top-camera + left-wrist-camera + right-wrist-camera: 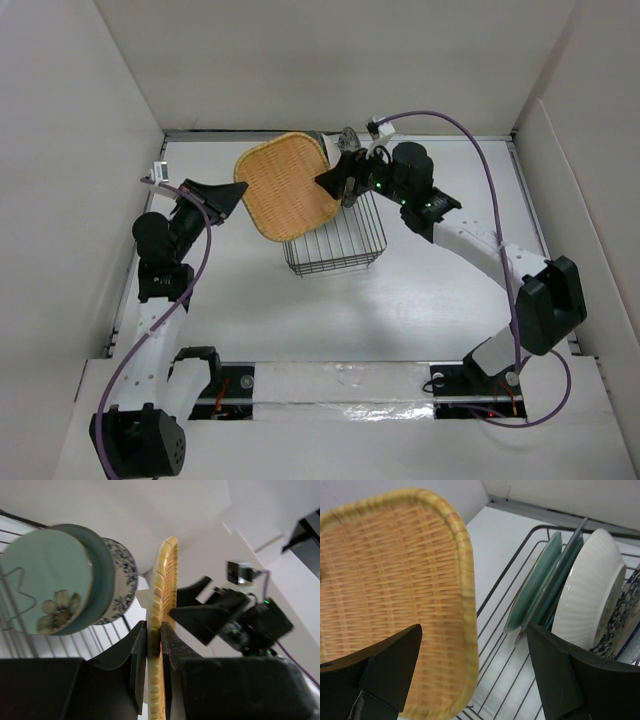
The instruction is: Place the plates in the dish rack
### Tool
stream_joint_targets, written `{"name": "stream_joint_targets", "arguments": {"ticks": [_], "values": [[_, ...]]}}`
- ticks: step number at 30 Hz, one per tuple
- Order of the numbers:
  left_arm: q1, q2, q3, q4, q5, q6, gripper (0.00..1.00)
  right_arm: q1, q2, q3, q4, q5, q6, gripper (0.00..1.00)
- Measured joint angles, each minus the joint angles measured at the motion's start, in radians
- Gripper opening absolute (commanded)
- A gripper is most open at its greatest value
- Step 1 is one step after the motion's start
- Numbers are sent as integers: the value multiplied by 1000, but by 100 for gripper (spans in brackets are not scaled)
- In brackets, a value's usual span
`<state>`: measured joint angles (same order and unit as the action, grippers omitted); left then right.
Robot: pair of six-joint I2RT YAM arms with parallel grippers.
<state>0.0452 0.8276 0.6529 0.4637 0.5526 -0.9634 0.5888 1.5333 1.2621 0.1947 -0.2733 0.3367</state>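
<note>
My left gripper (pixel 234 196) is shut on the left rim of the orange rounded-square plate (pixel 286 186) and holds it tilted, above the far left corner of the black wire dish rack (pixel 338 250). In the left wrist view both fingers (pixel 137 655) clamp the plate's rim (pixel 164 580). My right gripper (pixel 343 181) is open at the plate's right side. In the right wrist view the plate's edge (pixel 395 595) lies between its spread fingers (pixel 395 665). Standing in the rack are a pale mint flower plate (pixel 45 590), a teal plate (pixel 102 575) and a blue-patterned plate (pixel 122 572).
The right wrist view shows a grey-green plate (pixel 535 582), a teal plate (pixel 562 572), a white ribbed dish back (pixel 590 595) and a blue-patterned one (pixel 626 615) upright in the rack (pixel 555 528). White walls enclose the table on three sides.
</note>
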Motion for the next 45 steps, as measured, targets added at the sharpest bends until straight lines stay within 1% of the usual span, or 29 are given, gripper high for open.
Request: {"name": "stream_joint_targets", "arguments": {"ticks": [2,5,7,8,9,11,12,14,15,16,18,19,22,24,25,26,29,31,33,34,36,37,39,40,41,43,45], "values": [[-15,9,0,47,50,-28,0,-3,13,-5,2,-34,5,91],[-26,31,0,101,105,-51,0,-3,19,-32,36,-87,31,86],[-26,44,-1,119,126,-61,0,-3,19,-68,96,-137,63,73],[-26,47,-4,127,134,-63,0,-3,19,-84,121,-163,80,67],[-26,48,-8,134,143,-64,0,-3,20,-103,153,-193,106,54],[-26,49,-18,151,150,-66,0,-5,21,-143,236,-251,166,39],[-21,48,-25,163,154,-67,0,-10,21,-160,269,-277,190,25],[-7,50,-37,179,136,-55,0,-32,30,-191,364,-333,289,15],[-1,51,-42,179,126,-51,0,-40,31,-200,408,-363,332,4],[1,53,-47,179,118,-47,0,-41,31,-207,447,-378,369,0],[0,54,-49,177,106,-36,0,-40,31,-217,484,-398,406,0],[-2,52,-49,167,98,-27,22,-39,31,-220,491,-398,418,0],[-23,39,-41,86,69,10,56,-34,29,-224,489,-394,415,0],[-48,38,-19,6,51,42,65,-24,15,-223,450,-380,393,0],[-62,38,2,-43,32,60,75,-18,2,-223,415,-365,380,0],[-75,37,25,-89,11,83,79,-16,-14,-222,379,-346,365,0],[-97,35,116,-214,-72,141,87,-6,-63,-187,253,-290,319,0],[-106,32,185,-283,-140,181,88,-5,-91,-142,182,-244,291,0],[-116,26,241,-330,-209,219,87,-5,-104,-79,101,-182,264,0],[-123,19,259,-344,-243,236,84,-5,-106,-43,63,-144,251,0],[-144,0,269,-359,-294,267,81,0,-104,29,-15,-69,221,0],[-157,-8,268,-367,-303,279,69,2,-97,72,-61,-27,204,0],[-185,-16,257,-372,-316,297,52,11,-66,175,-153,64,174,0],[-198,-19,249,-377,-319,305,30,18,-43,233,-195,124,156,0],[-214,-21,241,-386,-325,314,20,28,-18,286,-232,187,140,0],[-251,-22,230,-410,-332,336,3,51,42,398,-319,315,112,0],[-289,-27,224,-431,-338,359,0,77,111,509,-396,430,92,0]]}}
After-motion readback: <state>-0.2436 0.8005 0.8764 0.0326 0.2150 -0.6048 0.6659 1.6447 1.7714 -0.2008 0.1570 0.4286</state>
